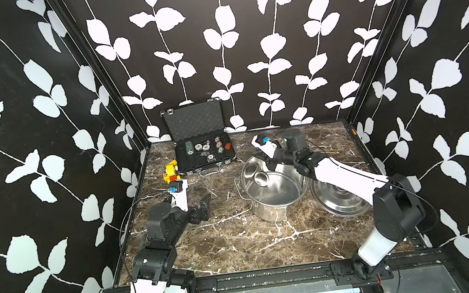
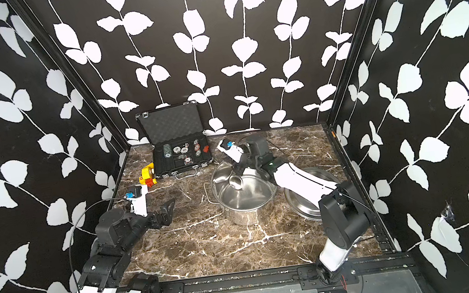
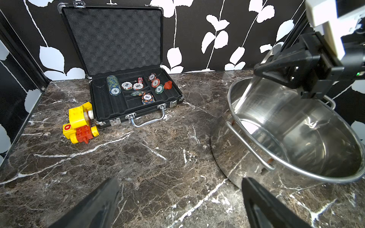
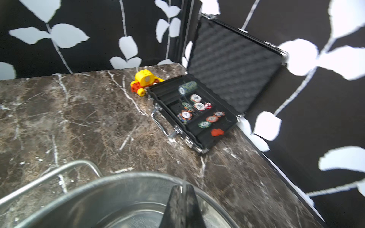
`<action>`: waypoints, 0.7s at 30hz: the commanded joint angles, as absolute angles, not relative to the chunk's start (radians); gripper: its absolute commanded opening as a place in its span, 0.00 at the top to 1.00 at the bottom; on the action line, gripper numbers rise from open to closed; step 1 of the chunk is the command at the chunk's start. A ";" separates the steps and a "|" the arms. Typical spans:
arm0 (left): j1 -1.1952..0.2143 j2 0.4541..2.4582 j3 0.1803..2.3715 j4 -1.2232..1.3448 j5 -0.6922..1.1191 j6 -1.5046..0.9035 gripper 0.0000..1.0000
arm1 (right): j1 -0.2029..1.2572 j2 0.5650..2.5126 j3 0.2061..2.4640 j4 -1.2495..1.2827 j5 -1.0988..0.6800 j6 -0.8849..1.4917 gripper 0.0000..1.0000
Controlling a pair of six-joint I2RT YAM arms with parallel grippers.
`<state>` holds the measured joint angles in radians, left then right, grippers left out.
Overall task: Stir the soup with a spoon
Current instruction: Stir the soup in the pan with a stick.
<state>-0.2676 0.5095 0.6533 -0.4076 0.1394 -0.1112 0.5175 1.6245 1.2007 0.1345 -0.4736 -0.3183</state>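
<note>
Black wallpaper with white leaf sprigs closes in a dark marble table (image 1: 240, 245). On its right half stands a steel pot (image 1: 272, 210). Its lid (image 1: 339, 201) lies flat just to the right, partly under the right arm.

The right gripper (image 3: 258, 71) reaches over the pot's far rim, jaws pressed together on the thin handle of the spoon (image 1: 260, 178). The spoon's round bowl hangs inside the pot near the far-left wall, and the handle slants up to the jaws. The pot's floor shows bare and shiny; no soup can be made out. The left gripper (image 1: 204, 208) hovers over the near-left table, jaws spread wide and holding nothing, well apart from the pot.

The step in hand looks like the stirring itself. It would go best with the bowl kept low and swept in smooth circles inside the walls. The handle should stay off the rim, since a light pot may slide. So slim a handle may also pivot in the grip.

In the open case (image 3: 118, 39), far and left of the pot, several poker chips (image 3: 126, 85) read "100". The end of the standing stack reads "50". The yellow and red toy (image 3: 81, 122) beside it bears a red ring-like mark, possibly a numeral. No brand shows on the pot or lid.
</note>
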 commanded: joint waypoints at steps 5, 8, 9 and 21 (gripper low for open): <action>-0.270 0.508 0.639 -0.382 0.143 -0.107 0.01 | 0.416 1.407 1.034 0.160 -0.419 -0.291 1.00; -0.270 0.508 0.639 -0.383 0.140 -0.104 0.01 | 0.398 1.322 0.962 0.130 -0.391 -0.283 1.00; -0.270 0.507 0.639 -0.383 0.140 -0.105 0.01 | 0.397 1.298 0.945 0.114 -0.385 -0.282 1.00; -0.270 0.512 0.639 -0.381 0.142 -0.103 0.01 | 0.447 0.987 0.740 0.020 -0.482 -0.253 1.00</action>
